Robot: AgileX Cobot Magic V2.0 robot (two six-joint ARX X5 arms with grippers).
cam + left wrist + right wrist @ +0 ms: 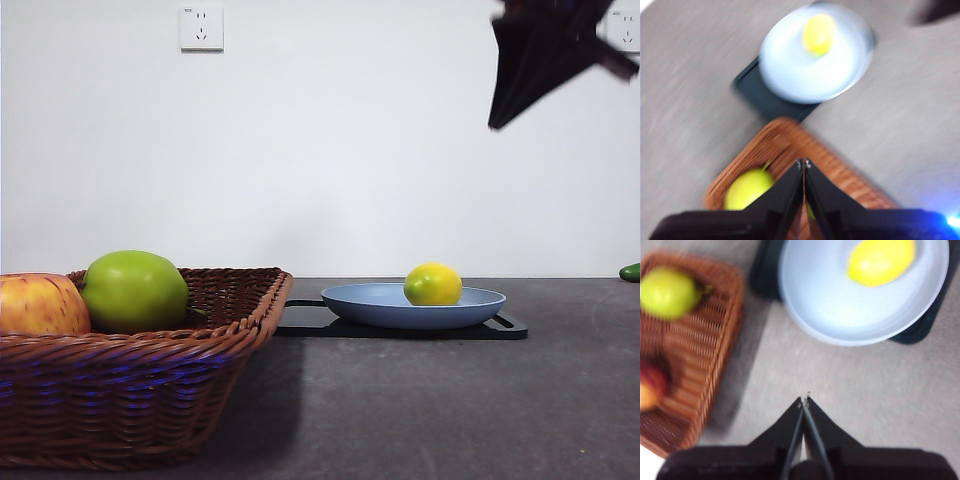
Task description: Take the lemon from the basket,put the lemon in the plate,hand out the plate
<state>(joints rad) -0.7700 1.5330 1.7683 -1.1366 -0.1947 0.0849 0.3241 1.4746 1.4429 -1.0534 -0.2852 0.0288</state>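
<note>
**Lemon on plate; hand-out step pending**

We find the right gripper [804, 399] with its two black jaws pressed together and holding nothing, poised above bare grey table between the basket and the plate. The left gripper [803, 163] is likewise closed and empty, above the near corner of the brown woven wicker basket [805, 150]. One dark arm tip shows at the top corner of the front view; it is the right arm.

Moving outward, the small bright yellow lemon [433, 285] rests inside the wide, shallow blue-grey plate [360, 300], off-centre toward one side. The plate sits on a flat black tray [310, 322], just beside the basket. A large green apple [134, 291] and a red-yellow apple [40, 305] lie in the basket.

In our judgement, the first two steps are complete and the hand-out is the step in hand. The next move calls for a gripper to open, descend to the raised rim clear of the lemon, and lift level so the fruit does not roll.
</note>
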